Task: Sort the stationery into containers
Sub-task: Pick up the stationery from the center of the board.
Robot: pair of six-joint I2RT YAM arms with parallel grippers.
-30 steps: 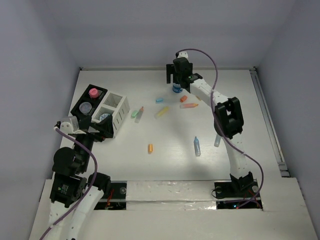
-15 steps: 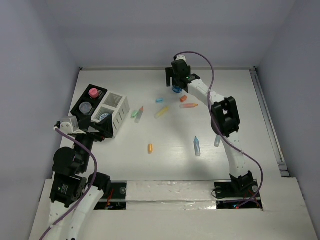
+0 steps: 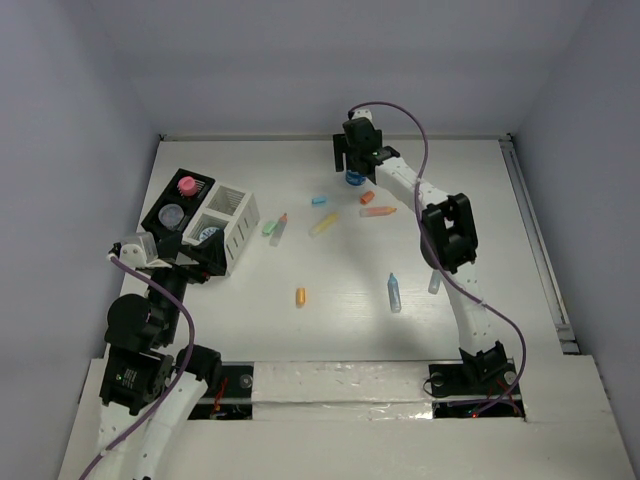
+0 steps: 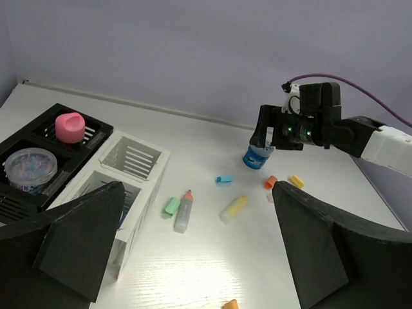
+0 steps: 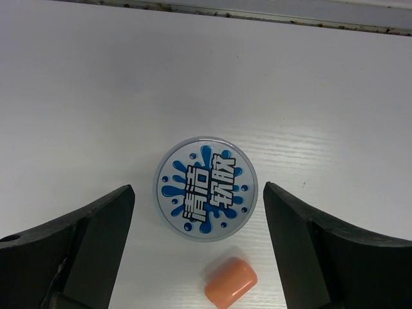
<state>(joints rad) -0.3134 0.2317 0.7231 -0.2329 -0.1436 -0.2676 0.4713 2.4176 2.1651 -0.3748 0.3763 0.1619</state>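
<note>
Stationery tub (image 5: 206, 188), a squat round one with a glossy lid printed in a blue splash and white characters, stands upright between the dark, wedge-shaped fingers (image 5: 84, 251) of the right gripper (image 5: 198, 193). Its jaws are spread wide, with bare table showing on either side of the lid, and they grip nothing. Just beside the tub lies an orange stub (image 5: 231, 282), smooth and rounded. The table (image 5: 322, 96) is white with a faint wood grain, and the tub sits near its far edge. Scattered toward the middle are a yellow stick (image 4: 234, 207), a green stub (image 4: 172, 205) and a white tube (image 4: 183, 212) with an orange tip. At the left, the black tray (image 4: 93, 132) with ribbed walls holds a pink piece (image 4: 71, 127) and a clear-lidded tub (image 4: 29, 168). A white box (image 4: 161, 164) of slatted compartments adjoins it. The left gripper (image 4: 196, 193) hangs near the box, jaws wide, holding nothing.
</note>
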